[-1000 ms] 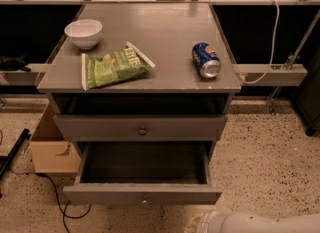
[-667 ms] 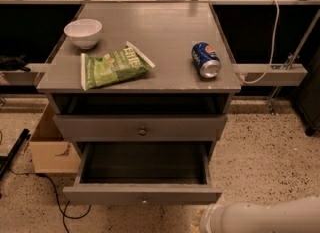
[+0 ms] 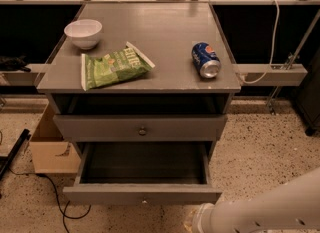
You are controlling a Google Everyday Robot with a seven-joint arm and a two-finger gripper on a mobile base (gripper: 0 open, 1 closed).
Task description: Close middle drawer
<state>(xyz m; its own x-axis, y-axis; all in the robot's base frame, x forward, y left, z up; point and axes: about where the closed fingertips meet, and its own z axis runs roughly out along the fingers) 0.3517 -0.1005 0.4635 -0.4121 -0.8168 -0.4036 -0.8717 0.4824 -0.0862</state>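
The middle drawer is seen pulled out toward the near side. The gripper is held near its front's right end; its grip state cannot be told.

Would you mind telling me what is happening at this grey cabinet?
The robot's white arm reaches in from the lower right. Its gripper is at the bottom edge of the view, just in front of the middle drawer and right of its knob. That drawer stands pulled out, with nothing visible inside, and is not yet closed. On the cabinet top sit a white bowl, a green chip bag and a blue can on its side.
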